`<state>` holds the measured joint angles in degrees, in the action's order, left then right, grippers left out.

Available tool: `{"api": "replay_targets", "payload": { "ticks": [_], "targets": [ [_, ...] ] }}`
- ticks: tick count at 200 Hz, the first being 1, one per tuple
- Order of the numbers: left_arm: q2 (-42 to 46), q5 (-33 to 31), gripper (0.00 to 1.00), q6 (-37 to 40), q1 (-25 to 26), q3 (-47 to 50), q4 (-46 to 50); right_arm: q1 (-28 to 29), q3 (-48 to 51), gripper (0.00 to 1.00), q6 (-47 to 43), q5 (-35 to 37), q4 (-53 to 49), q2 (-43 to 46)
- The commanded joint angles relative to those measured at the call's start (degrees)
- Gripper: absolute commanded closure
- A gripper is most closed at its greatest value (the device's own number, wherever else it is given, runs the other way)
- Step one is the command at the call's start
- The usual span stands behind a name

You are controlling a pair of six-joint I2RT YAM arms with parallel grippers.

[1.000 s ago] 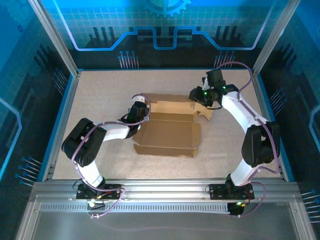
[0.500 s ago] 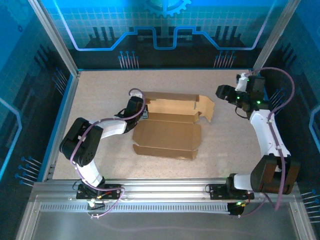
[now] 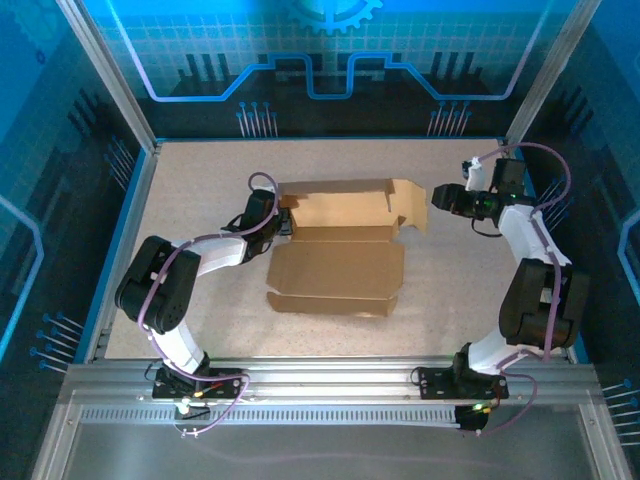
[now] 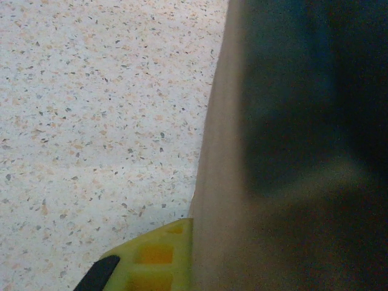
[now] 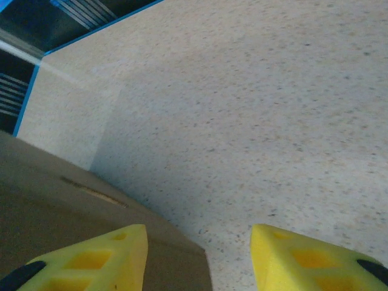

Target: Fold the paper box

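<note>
Change on the left is slight: the left tool [image 3: 278, 213] has stayed shut at the 10 o'clock corner of the box [image 3: 335, 270]. Its wrist view shows a brown wall pressed flat against the one yellow finger [image 4: 154, 260] in sight, so it reads as pinching that left end. Arm and corner together have stayed about where they were. The box lies near the middle of the table [image 3: 200, 170] and has stayed about where it was. It is plain brown corrugated card, unmarked. A wide flat panel lies toward 6 o'clock with a narrow strip folded along its near edge. The panel beyond it, toward 12 o'clock, looks tilted up off the table, and a notched flap splays outward at its 3 o'clock end. On the right the change is larger. A second ago the right tool [image 3: 440, 197] was at that end flap, then it swung clear toward 3 o'clock. Now it is back just beside the flap, at the box's 2 o'clock, apart from it. Its fingers stand partly spread with a corner of the card and some table between them, gripping nothing. The let-go suggests the flap was left splayed outward. The box seems only part folded, so another push on that end looks likely while the left holds steady.
</note>
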<state>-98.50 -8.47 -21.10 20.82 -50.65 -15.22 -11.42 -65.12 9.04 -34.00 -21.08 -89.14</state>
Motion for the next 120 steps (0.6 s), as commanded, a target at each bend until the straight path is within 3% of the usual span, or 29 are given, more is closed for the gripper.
{"api": "replay_targets", "payload": {
  "ticks": [1, 60, 120],
  "targets": [
    [1.54, 1.53, 1.0, -1.62, -0.16, -1.47, 2.01, 2.62, 1.13, 0.5, -3.16, -3.38, -0.71, 4.18],
    [1.84, 2.13, 1.0, -1.82, -0.16, -0.95, 1.52, 8.22, -0.91, 0.5, -9.86, -0.45, -2.23, 3.08],
    [2.0, 3.72, 1.0, -2.14, -0.43, -1.44, 2.17, 10.57, -1.84, 0.52, -19.74, -5.83, -1.41, 1.13]
  ]
}}
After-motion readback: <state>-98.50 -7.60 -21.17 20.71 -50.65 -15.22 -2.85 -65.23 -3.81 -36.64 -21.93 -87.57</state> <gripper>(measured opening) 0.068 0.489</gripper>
